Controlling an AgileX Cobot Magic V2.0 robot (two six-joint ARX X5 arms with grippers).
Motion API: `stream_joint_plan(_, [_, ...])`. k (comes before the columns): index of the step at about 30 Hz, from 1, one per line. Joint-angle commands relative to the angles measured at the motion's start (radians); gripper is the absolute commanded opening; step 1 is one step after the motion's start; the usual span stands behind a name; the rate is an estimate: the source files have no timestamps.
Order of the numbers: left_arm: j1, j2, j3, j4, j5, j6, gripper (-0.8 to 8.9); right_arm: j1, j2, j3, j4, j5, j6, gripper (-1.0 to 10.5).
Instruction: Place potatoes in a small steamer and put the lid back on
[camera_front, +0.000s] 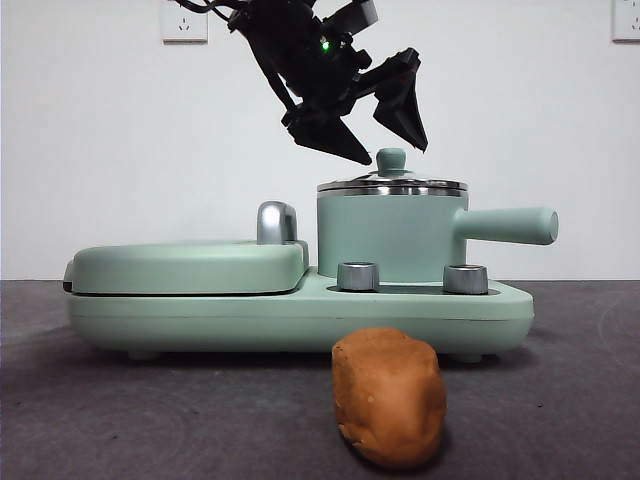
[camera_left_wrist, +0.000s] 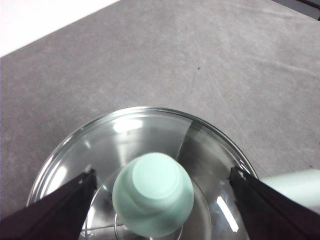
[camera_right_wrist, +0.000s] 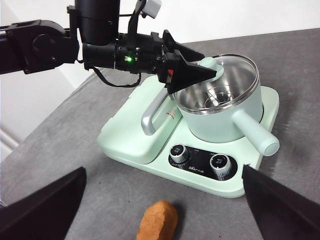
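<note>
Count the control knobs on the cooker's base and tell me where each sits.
2. One knob sits below the steamer's left side, the other knob beneath its right side; both on the base's front ledge.

Small steamer (camera_front: 390, 235): mint green, steel rim. Lid (camera_left_wrist: 145, 150): clear glass, mint-green knob. Potato (camera_front: 388, 396): orange-brown. Griddle cover (camera_front: 185, 266): mint green, chrome handle. Tabletop (camera_front: 100, 420): dark grey.
</note>
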Motion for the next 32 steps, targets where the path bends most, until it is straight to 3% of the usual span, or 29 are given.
stream_joint_plan(1, [-0.01,0.021,0.031,0.02,-0.002,0.019,4.32,0.001,0.006,0.016,0.005,-0.001,-0.005,5.0])
stream_joint_plan(17, [-0.023,0.051,0.031,0.014,-0.002,0.055,3.59,0.0,0.006,0.016,0.005,0.0,-0.005,5.0])
stream_joint_plan(22, [-0.029,0.056,0.031,0.018,-0.002,0.064,2.34,0.0,0.006,0.016,0.005,0.0,-0.005,5.0])
stream_joint_plan(32, [-0.029,0.057,0.031,0.041,-0.013,0.104,1.13,0.0,0.006,0.016,0.004,0.0,-0.003,5.0])
